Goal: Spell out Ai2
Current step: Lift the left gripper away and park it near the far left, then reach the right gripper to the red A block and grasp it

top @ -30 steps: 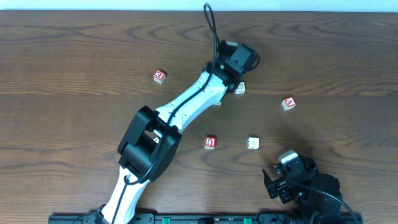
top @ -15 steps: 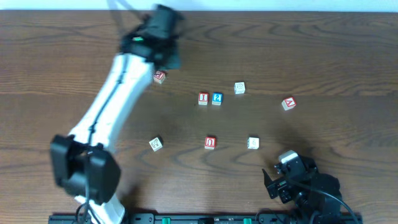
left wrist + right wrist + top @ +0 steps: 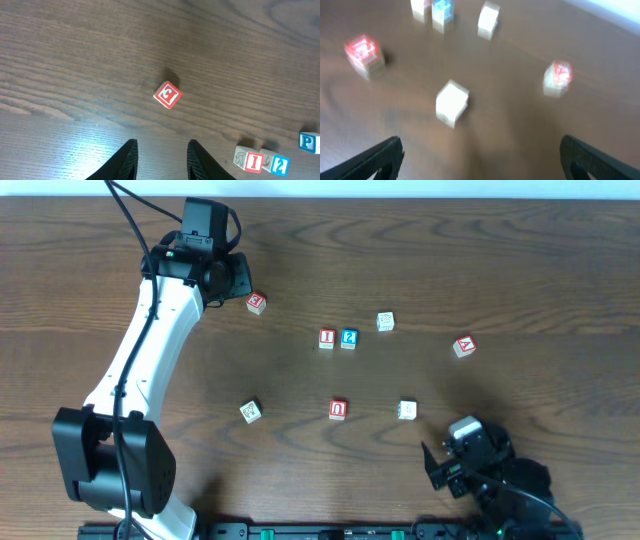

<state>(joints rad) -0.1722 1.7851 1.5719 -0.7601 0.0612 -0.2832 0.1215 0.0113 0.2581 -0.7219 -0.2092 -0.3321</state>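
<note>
Red-framed, the "I" cube [image 3: 326,338] lies on the wooden table [image 3: 520,260] and serves as the marker. The blue-framed "2" cube [image 3: 349,338] sits just to its right, with a small gap, and the "A" cube [image 3: 463,346] lies well apart to the right, at about the same depth. A pale cube [image 3: 385,321] is near, to the right and a little farther back. The "U" cube [image 3: 339,409] is nearer the robot, with a second pale cube [image 3: 407,410] off to the right and a third pale cube [image 3: 250,412] to the left. Another red cube [image 3: 256,302] lies left and farther back; the left gripper [image 3: 161,145] hovers just beside it, fingers a modest gap apart, holding nothing. Half a second ago that wrist stood slightly more to the right; a second ago the arm reached over the "I" cube. The cubes have not shifted. The right gripper [image 3: 480,160], fingers spread wide and empty, sits nearer the robot and to the right, as before.
</note>
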